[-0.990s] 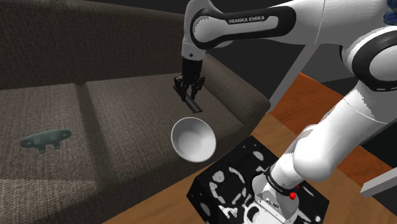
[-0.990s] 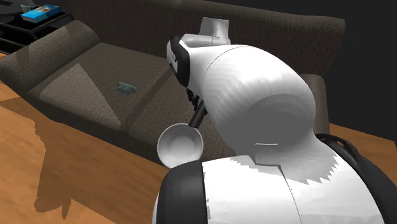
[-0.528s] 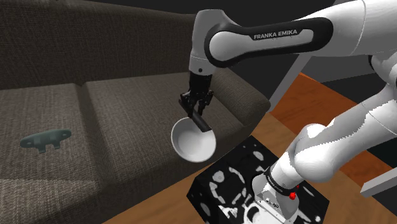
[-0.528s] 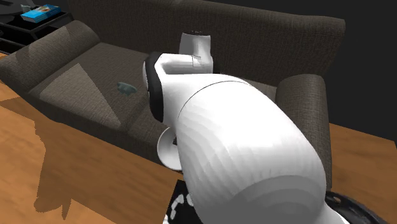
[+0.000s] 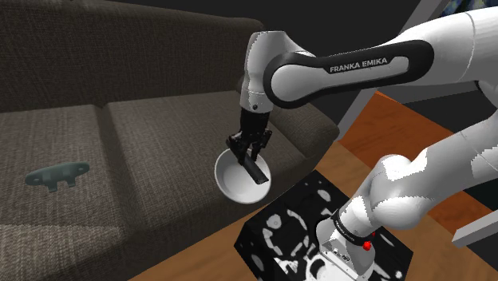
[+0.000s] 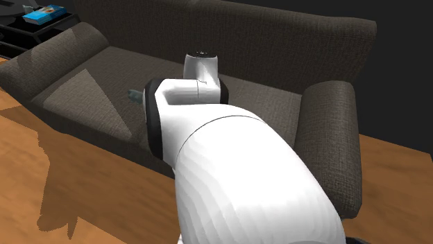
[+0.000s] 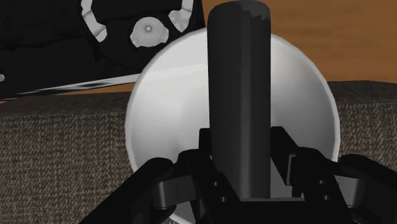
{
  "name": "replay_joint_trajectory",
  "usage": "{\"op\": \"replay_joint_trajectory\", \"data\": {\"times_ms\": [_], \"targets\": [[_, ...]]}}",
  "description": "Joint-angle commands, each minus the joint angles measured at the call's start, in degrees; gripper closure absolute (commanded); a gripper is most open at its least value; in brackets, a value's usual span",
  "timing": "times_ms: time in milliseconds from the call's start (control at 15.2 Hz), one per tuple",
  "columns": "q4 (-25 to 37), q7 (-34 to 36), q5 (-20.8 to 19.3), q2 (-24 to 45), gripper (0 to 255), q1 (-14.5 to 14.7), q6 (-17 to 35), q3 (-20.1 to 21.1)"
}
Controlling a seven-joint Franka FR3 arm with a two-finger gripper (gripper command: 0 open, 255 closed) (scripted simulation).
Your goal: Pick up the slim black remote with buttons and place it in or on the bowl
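Lowered since half a second ago: gripper [image 5: 252, 152], down and toward the shoulder view's right, from the bowl's upper rim to over its hollow, remote carried with it.

Item 1, shoulder view's far left: small grey-green flat object [image 5: 57, 176], lying on the sofa seat, well apart from everything else.

Item 2: sofa [image 5: 144, 128], dark brown woven cloth; seat, backrest and one armrest on view.

Item 3: bowl [image 5: 230, 177], plain white, at the seat's front edge near the armrest, its hollow tipped toward the camera.

Item 4: gripper, black, pointing down into the bowl; fingers clamped on either side of the remote's upper part.

Item 5: remote [image 5: 257, 171], slim and black, tilted, held off the seat, its lower end within the bowl's outline. Contact with the bowl cannot be told. In the wrist view, the remote [image 7: 240, 95] runs out from the gripper [image 7: 242, 143] across the bowl [image 7: 165, 95].

Item 6: stand [image 5: 279, 231], black box with white blotches, just beside the bowl.

Item 7: wooden floor [image 5: 399, 128], orange-brown.
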Motion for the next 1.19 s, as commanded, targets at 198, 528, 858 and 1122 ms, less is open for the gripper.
{"op": "replay_joint_trajectory", "data": {"times_ms": [198,528,858,1122], "targets": [[-2.4,-0.3,0.2,1.7,255,0.1,4.1,0.4],[-3.1,-0.4,0.2,2.4,255,0.1,5.6,0.6],[-3.2,-0.4,0.2,2.4,0,0.1,5.6,0.6],[-3.2,-0.4,0.2,2.4,0,0.1,5.6,0.6]]}}
